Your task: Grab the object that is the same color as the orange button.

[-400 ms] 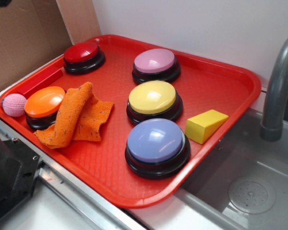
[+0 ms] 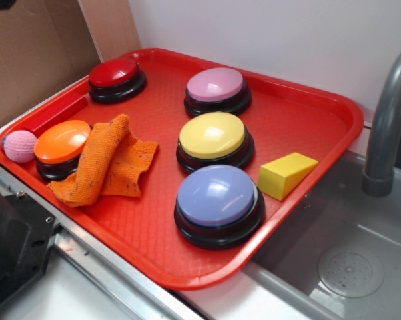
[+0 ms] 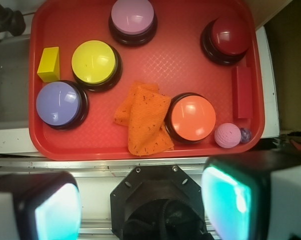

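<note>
A red tray [image 2: 334, 110] fills most of both views and holds everything: purple button [image 2: 218, 198] at lower centre of the exterior view, yellow button [image 2: 213, 137] above it, pink button [image 2: 216, 87] toward the top, red button [image 2: 114, 75] at upper left, and the orange button [image 2: 60, 143] at far left. The orange cloth [image 2: 107, 163], crumpled and folded, lies at left-centre with one edge touching the orange button's base. Smaller still are a red block [image 2: 54, 115] along the left rim, a yellow wedge [image 2: 286, 173] at right, and a pink ball [image 2: 19, 146] just beside the orange button. In the wrist view the gripper [image 3: 140, 200] sits high above the tray's lower edge, jaws spread wide at the bottom corners and holding nothing. The likely trouble: because cloth and button touch and match in colour, a descent drifting toward the button could press the dome or pinch only a thin fold that slips free.
</note>
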`<state>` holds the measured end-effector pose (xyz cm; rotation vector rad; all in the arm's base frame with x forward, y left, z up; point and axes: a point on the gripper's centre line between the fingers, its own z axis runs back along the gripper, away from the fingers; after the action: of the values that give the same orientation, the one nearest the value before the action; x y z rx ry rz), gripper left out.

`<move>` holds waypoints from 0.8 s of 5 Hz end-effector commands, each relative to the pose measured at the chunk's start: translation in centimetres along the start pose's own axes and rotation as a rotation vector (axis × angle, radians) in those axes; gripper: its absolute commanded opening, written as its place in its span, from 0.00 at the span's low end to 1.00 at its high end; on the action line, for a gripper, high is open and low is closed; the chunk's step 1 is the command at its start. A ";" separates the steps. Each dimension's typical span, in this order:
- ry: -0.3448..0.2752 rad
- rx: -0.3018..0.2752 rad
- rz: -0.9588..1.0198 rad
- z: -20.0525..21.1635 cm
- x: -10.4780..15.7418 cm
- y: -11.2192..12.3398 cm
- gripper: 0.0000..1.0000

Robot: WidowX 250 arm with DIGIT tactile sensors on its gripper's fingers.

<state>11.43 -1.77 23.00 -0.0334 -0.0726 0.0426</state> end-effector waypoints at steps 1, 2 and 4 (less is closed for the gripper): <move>0.002 0.000 0.217 -6.6 1.8 -0.3 1.00; -0.034 0.040 0.378 -10.3 2.2 0.2 1.00; 0.041 0.198 0.582 -15.8 2.0 1.0 1.00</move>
<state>14.33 -1.45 6.84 0.1562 0.0097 0.6292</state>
